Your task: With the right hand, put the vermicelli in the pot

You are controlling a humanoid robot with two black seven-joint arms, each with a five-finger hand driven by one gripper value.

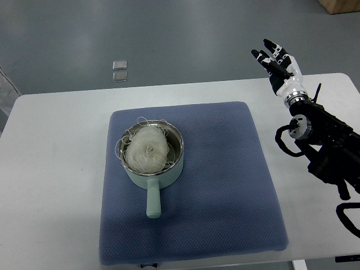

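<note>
vermicelli (147,149) nest sits inside the mint-green pot (176,166), a few loose strands over the rim. pot handle (153,202) points toward the near edge. pot stands on a blue mat (225,191), left of its middle, mat on a white table (50,169). right hand (279,64) is well apart at the far right table edge, fingers straight and spread, holding nothing. two small clear squares (119,70) lie on the floor beyond the table.
</note>
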